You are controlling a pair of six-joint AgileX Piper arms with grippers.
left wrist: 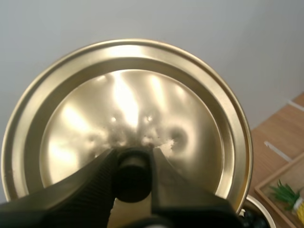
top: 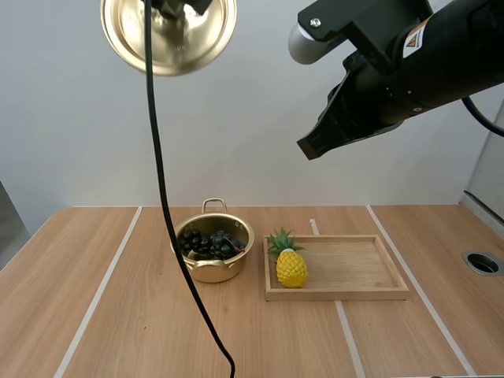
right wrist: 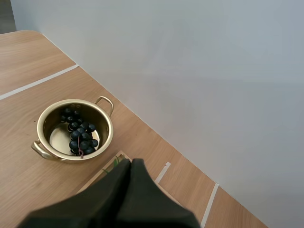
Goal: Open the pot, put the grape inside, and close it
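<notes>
A gold pot [top: 213, 249] stands uncovered on the table with a dark bunch of grapes [top: 209, 244] inside it. From the right wrist view the pot [right wrist: 74, 131] and the grapes [right wrist: 80, 135] lie below on the wood. The gold lid [top: 168, 31] hangs high above the table at the far left. My left gripper [left wrist: 133, 178] is shut on the lid's black knob [left wrist: 133, 175], and the lid [left wrist: 126, 118] faces me with its shiny top. My right gripper [top: 311, 147] is raised high over the tray, its fingers [right wrist: 130, 190] together as one dark wedge.
A wooden tray [top: 354, 268] lies right of the pot, with a small yellow pineapple [top: 290, 264] at its left end. A round hole [top: 483, 262] sits in the table at the far right. Pale tape lines cross the tabletop.
</notes>
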